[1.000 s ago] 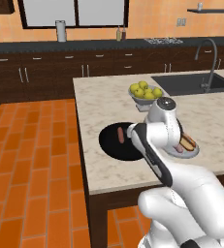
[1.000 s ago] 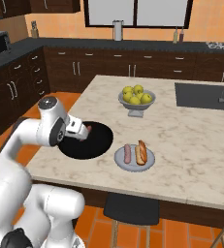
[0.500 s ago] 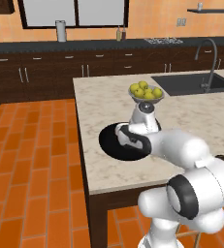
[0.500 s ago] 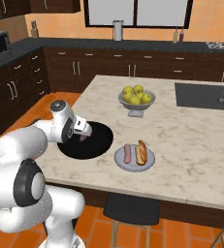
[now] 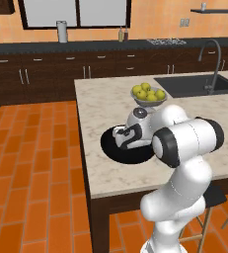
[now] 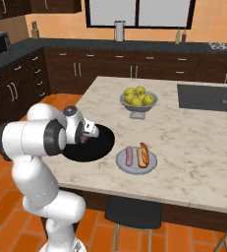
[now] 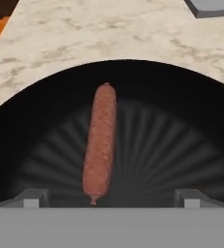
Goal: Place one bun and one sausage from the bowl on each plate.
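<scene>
Black bowl (image 7: 181,126): one sausage (image 7: 100,140); claw (image 7: 111,197) spread wide, empty, just above

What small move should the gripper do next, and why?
Probably lower straight down and close: the open gripper hovers over the black bowl, and the sausage lies lengthwise between its fingertips, not yet grasped.
</scene>
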You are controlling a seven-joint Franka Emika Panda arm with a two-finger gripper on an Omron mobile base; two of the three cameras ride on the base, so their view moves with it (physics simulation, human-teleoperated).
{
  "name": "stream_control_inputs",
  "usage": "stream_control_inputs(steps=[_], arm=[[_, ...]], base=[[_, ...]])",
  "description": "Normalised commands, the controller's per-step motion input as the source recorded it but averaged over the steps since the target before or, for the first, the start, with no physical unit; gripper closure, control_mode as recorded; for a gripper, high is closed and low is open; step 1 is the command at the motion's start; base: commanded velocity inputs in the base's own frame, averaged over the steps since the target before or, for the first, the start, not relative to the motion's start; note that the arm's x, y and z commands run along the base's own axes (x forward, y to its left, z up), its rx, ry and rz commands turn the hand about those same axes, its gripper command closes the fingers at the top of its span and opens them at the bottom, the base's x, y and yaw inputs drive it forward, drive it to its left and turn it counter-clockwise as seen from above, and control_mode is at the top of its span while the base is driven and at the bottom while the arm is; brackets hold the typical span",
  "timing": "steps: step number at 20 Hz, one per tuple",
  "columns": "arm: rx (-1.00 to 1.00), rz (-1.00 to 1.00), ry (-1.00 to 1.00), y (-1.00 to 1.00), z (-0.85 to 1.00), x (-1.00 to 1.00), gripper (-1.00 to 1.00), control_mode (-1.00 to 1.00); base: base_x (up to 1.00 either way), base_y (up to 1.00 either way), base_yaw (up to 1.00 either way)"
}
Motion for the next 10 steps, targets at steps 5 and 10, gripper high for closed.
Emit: stream_control_inputs(steps=[5, 10], arm=[[0.0, 0.0, 0.01, 0.03, -0.42, 0.42, -1.0, -1.0], [0.0, 0.0, 0.02, 0.07, -0.23, 0.17, -1.0, -1.0]], base=[[0.0, 0.0, 0.0], [0.0, 0.0, 0.0]])
